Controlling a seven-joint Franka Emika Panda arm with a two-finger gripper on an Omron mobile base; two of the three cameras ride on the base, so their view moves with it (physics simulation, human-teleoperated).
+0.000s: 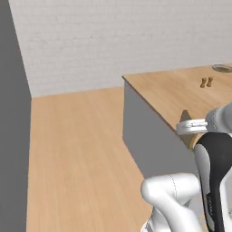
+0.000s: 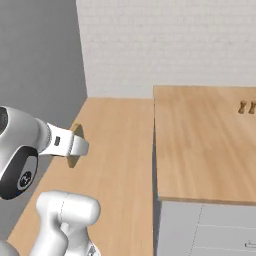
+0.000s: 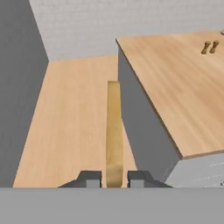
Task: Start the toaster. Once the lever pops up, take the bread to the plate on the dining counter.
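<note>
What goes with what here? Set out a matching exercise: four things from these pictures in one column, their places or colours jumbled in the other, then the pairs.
Things:
1. bread
2. plate
3. two small brown pieces
4. wall

Places or colours:
A. pale brick, behind everything
B. side by side on the dining counter, nearer than the plate
C. held edge-on in the gripper, above the floor
D. far back on the dining counter, cut off by the picture edge

Pairs: 1-C, 2-D, 3-B, 4-A

Even, shadowless light — soft, low-resolution
</note>
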